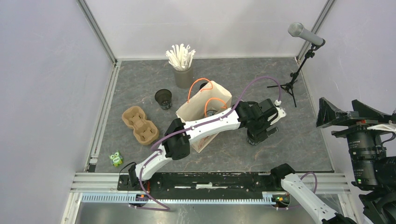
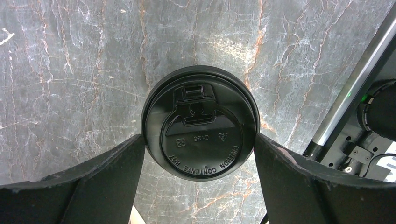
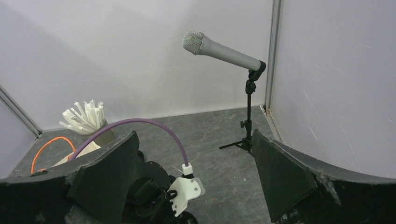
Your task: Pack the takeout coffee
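As the left gripper (image 2: pixel 199 137) stands spread nearly full around the lidded cup (image 2: pixel 201 123) directly beneath it, contact unclear, judge it light, thin-walled: grip below the lid rim, gently

Free room is found on the dark grey marbled table (image 1: pixel 308 140) right of the black lidded cup (image 2: pixel 201 126). Passage is obstructed by: brown paper bag with orange handles (image 1: pixel 194 112), centre; white left arm (image 1: pixel 205 127), laid across its near side; black microphone tripod (image 1: pixel 290 86), far right; brown pulp cup carrier (image 1: pixel 139 124), left.
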